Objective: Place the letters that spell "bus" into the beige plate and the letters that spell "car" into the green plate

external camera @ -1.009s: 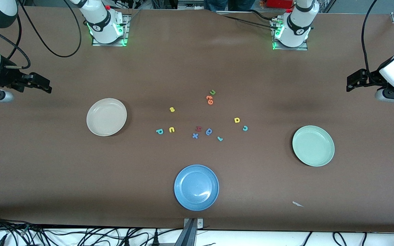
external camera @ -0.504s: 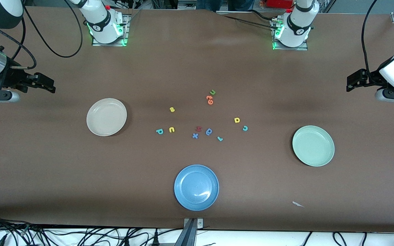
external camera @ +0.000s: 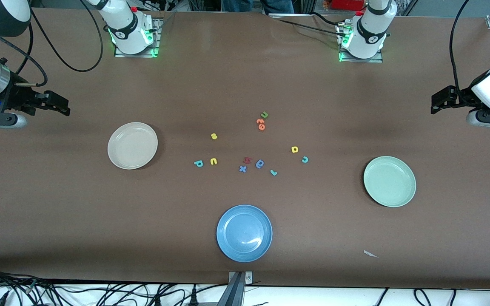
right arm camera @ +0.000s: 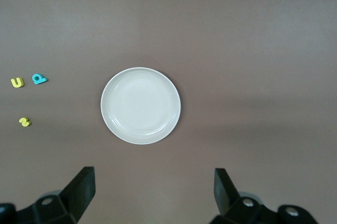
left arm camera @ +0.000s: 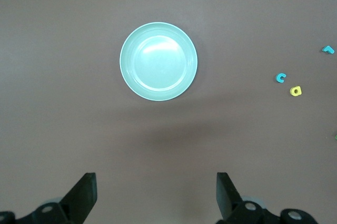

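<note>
With both tools' fingers apart and empty, lower the right tool [external camera: 60, 106] squarely over the b [external camera: 198, 163], beside the beige plate [external camera: 119, 159].

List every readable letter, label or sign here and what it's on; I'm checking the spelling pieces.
"p": teal foam letter
"u": yellow foam letter
"x": blue foam letter
"u": green foam letter
"c": teal foam letter
Other foam letters: shapes unclear.
Round badges on arm bases: too small to read.
</note>
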Available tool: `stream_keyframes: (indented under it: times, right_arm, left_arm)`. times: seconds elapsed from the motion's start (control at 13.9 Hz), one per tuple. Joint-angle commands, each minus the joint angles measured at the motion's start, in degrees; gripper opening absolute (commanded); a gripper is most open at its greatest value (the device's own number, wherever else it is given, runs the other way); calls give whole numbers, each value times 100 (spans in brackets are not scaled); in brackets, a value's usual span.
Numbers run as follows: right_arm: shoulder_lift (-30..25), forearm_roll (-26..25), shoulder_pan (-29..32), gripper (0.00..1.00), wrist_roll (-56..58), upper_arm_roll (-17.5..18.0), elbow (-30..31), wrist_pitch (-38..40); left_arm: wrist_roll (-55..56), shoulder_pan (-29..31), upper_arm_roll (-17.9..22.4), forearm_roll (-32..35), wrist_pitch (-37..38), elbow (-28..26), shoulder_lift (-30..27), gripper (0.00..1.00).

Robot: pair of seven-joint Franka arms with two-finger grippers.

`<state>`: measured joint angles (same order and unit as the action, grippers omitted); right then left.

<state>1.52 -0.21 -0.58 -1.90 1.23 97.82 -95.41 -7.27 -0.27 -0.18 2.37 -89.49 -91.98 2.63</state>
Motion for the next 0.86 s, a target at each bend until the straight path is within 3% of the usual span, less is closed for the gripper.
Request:
stream_keyframes:
  times: [0.0, 0.43, 0.79]
  right_arm:
    - [6, -84, -12, 100, 32, -18, -70, 93]
    - [41, -67, -38, 100, -21, 0, -61, 120]
    - [611, -67, -591, 100, -274, 44, -61, -301]
  left_arm:
    - [-126, 1, 0, -18, 89, 128, 36, 100]
    - [-47, -8, 0, -35, 81, 128, 79, 100]
    - [383, -113, -70, -544, -120, 76, 544, 100]
